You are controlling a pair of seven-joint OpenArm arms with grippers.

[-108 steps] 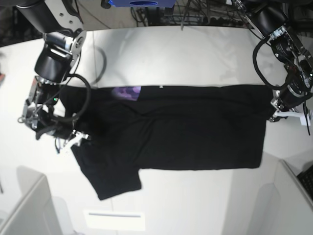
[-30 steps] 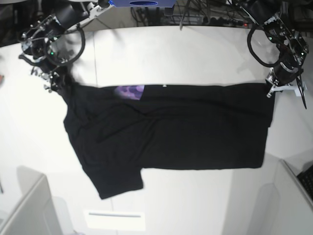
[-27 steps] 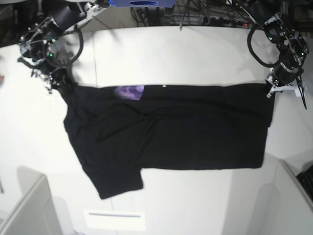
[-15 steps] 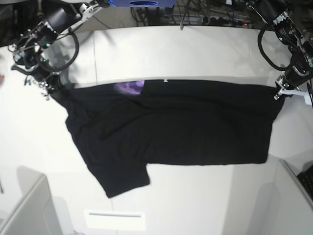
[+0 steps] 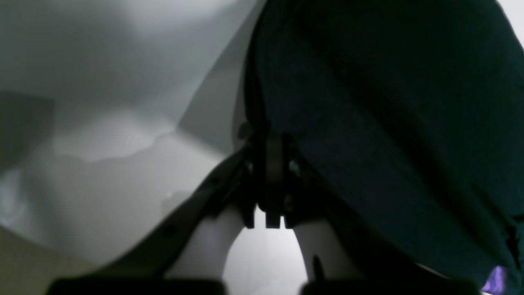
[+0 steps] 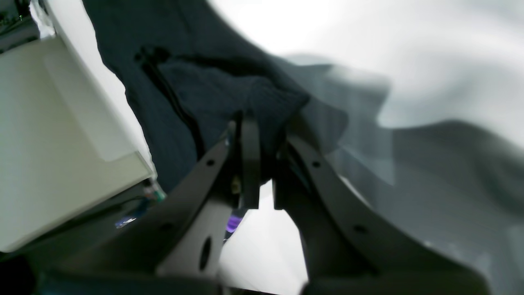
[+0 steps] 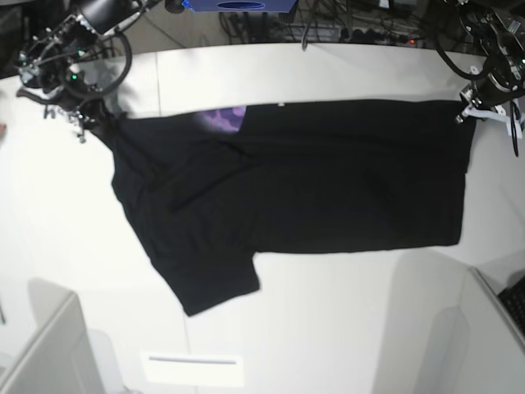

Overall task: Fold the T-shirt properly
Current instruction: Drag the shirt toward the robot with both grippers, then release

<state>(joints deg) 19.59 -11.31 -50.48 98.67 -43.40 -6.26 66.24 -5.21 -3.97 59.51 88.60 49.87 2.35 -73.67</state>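
The black T-shirt [image 7: 303, 180] is stretched between my two grippers by its far edge. A purple patch of its print [image 7: 223, 119] shows near the collar. One sleeve [image 7: 217, 283] trails toward the near left. My right gripper [image 7: 92, 127] is shut on the shirt's far-left corner, and its wrist view shows the fingers [image 6: 249, 155] pinching bunched black cloth [image 6: 229, 94]. My left gripper [image 7: 464, 113] is shut on the far-right corner. Its wrist view shows the jaws [image 5: 270, 135] closed on the cloth's hem [image 5: 389, 102].
The white table [image 7: 328, 74] carries the shirt. A white label [image 7: 193, 369] lies at the near edge. Grey partitions stand at the near left [image 7: 41, 345] and near right [image 7: 492, 328]. Cables and a blue box [image 7: 238, 5] sit behind the table.
My right gripper left the sleeve area, went to the far-left corner and closed on it. Both grippers then drew the shirt's far edge toward the back, stretching it wider.
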